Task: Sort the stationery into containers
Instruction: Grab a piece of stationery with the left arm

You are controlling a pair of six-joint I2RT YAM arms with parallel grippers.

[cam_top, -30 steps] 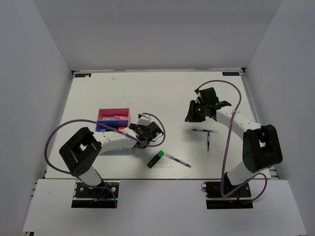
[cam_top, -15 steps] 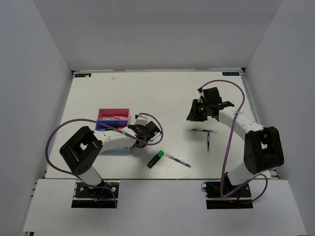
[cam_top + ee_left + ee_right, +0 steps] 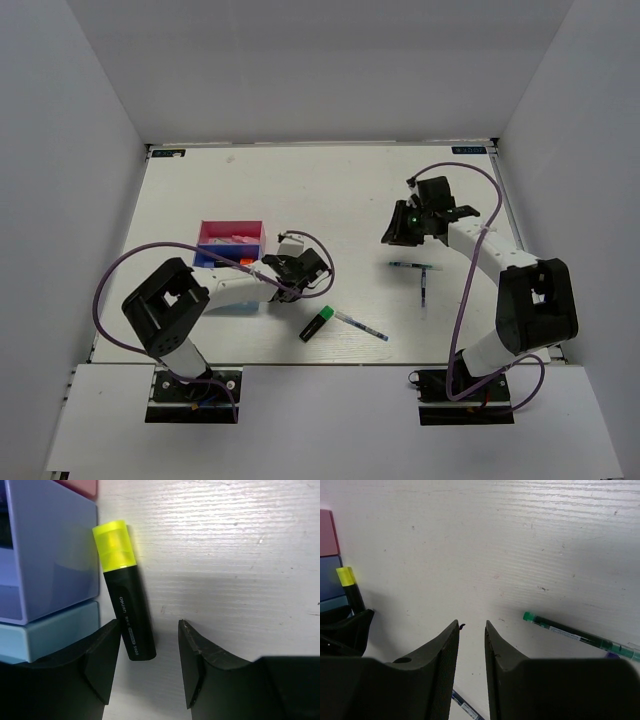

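Stationery lies in several spots on the white bench (image 3: 240,555). A yellow-capped highlighter (image 3: 124,611) lies flat against the outer wall of the blue tray (image 3: 50,555). Its cap points toward the pink tray (image 3: 75,484) and its black tail lies beside the light blue tray (image 3: 45,637). The left claw (image 3: 147,665) sits low over that tail with its jaws apart. The tail's end lies between the fingers, close to the one on the tray side, and neither finger grips it.

Nearer the arm bases, a green-capped highlighter (image 3: 317,324) lies just beside a blue-white pen (image 3: 361,326), both well apart from the trays.

The right claw (image 3: 471,650) hangs above bare bench on the right half, jaws at a narrow gap with nothing between them. A green-tipped pen (image 3: 575,637) lies near it, and a second pen (image 3: 424,288) lies at a right angle just beside that one.
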